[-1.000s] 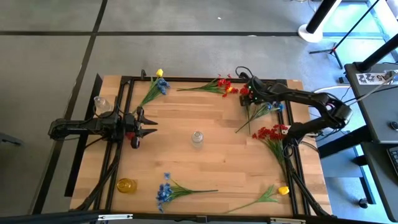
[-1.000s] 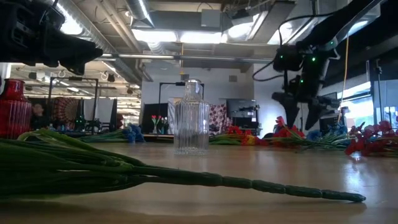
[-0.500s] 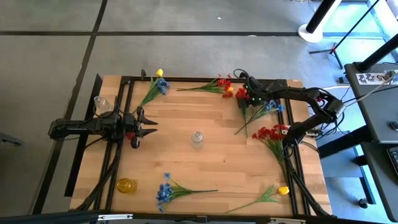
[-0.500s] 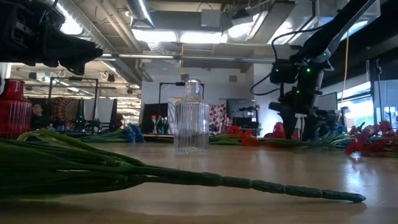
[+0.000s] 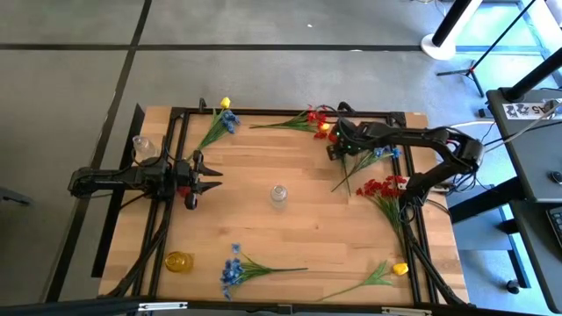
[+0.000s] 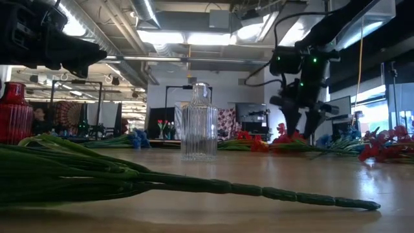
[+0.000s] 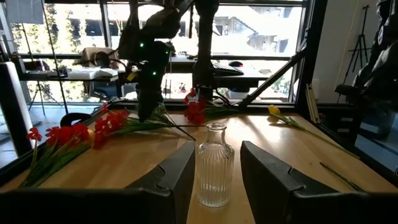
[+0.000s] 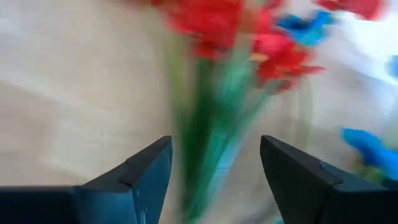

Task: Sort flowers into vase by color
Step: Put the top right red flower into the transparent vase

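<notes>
Two dark arms are working over a pale wooden plank table [image 5: 290, 237] edged by a black metal frame. Showing blurred in the right wrist view, the right gripper [image 5: 335, 146] is hanging low with its fingers [image 8: 140, 177] spread apart, a red spray [image 8: 214, 25] with a green stem lying between and just beyond them. Near that gripper, a second red spray [image 5: 309, 119] and a blue spray [image 5: 373, 156] are lying flat, with a larger red cluster [image 5: 383, 187] a little farther off. Other flowers are lying well apart from it: a blue-and-yellow sprig [image 5: 219, 123], a blue spray [image 5: 241, 266] and a single round yellow bloom [image 5: 399, 269]. A ribbed clear glass bottle vase [image 5: 278, 195] is standing upright mid-table, straight ahead of the left gripper [image 5: 209, 174], whose fingers are held apart while that arm is waiting. A yellow glass vase [image 5: 178, 261] is sitting near one corner, and a red ribbed vase [image 6: 14, 116] is showing in the low view. Behind the table, an open workshop with ceiling lights and large windows is showing.
</notes>
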{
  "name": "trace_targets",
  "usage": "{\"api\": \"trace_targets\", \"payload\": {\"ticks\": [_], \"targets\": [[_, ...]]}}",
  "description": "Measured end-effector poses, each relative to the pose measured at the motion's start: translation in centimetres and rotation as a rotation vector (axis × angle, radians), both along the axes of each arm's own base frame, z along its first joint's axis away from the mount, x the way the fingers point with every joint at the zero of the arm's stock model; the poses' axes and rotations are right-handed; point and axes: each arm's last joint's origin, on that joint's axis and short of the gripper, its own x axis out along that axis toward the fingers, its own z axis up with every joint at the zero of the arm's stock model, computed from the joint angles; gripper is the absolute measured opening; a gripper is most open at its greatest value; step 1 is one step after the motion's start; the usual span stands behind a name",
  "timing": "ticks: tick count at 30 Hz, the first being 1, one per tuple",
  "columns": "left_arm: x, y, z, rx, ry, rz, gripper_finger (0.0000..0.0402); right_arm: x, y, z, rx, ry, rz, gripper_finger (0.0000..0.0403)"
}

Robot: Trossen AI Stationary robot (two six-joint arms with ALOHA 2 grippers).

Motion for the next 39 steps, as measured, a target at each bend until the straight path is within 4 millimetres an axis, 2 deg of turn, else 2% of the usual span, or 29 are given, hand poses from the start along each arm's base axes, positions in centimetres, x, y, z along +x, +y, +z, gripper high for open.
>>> {"api": "trace_targets", "payload": {"ticks": [9,12,16,21,24,27,30,34,39], "targets": [[0.0,0.0,0.0,0.000,0.000,0.000,0.0125,1.1,-0.5,-2.4,0.051,0.024,0.048,0.0243],[0.0,0.0,0.0,0.000,0.000,0.000,0.0125,1.2,-0.5,-2.9,0.055,0.051,0.085,0.0228],[0.0,0.0,0.0,0.000,0.000,0.000,0.0125,1.2,-0.6,-3.0,0.044,0.061,0.115,0.0160],[0.0,0.0,0.0,0.000,0.000,0.000,0.0125,1.6,-0.8,-2.4,0.011,0.002,0.139,0.0026],[0.0,0.0,0.0,0.000,0.000,0.000,0.0125,2.2,-0.3,-1.1,0.005,-0.118,0.182,0.0023],[0.0,0.0,0.0,0.000,0.000,0.000,0.0125,3.4,1.2,1.5,-0.076,-0.289,0.262,0.0026],[0.0,0.0,0.0,0.000,0.000,0.000,0.0125,4.9,3.9,4.9,-0.197,-0.503,0.391,0.0011],[0.0,0.0,0.0,0.000,0.001,0.000,0.0125,6.6,8.7,9.4,-0.383,-0.819,0.606,0.0019],[0.0,0.0,0.0,0.000,0.000,0.000,0.0125,7.7,13.8,12.3,-0.632,-1.052,0.751,0.0014]]}}
